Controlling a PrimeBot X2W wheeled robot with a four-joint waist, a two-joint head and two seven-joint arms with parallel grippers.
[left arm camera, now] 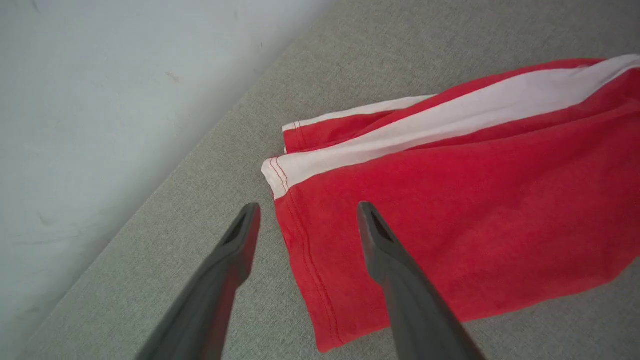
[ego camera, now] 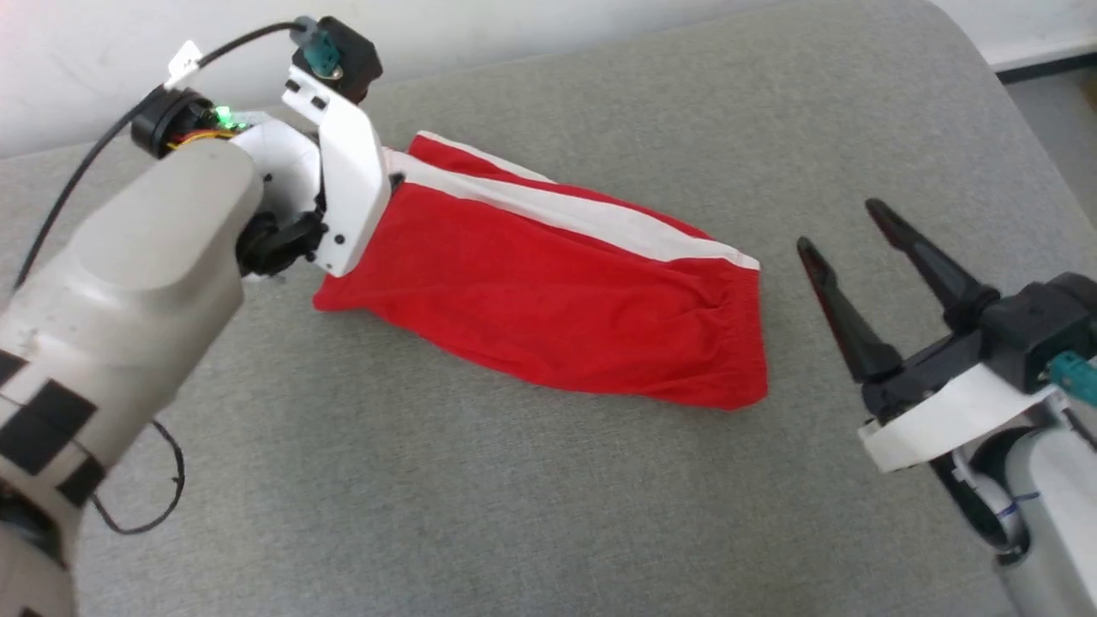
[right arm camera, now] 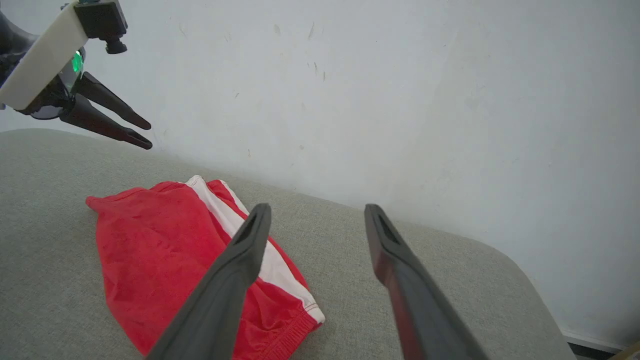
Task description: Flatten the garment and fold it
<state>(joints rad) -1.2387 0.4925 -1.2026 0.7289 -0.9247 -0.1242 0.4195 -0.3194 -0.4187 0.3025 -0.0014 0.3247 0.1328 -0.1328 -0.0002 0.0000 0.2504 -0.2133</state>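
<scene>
Shorts (ego camera: pixel 548 300) lie doubled over on the grey cushion (ego camera: pixel 428 514), white stripe along the far edge, near the wall (right arm camera: pixel 400 100). Left jaws are spread apart, raised above the hem end, holding nothing. Right jaws are wide apart too, empty, just off the waistband end, not touching.

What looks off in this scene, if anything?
Minor only: the garment lies doubled over and askew on the cushion, and at the hem end by the left pincer its layers are misaligned. No damage or spill.
</scene>
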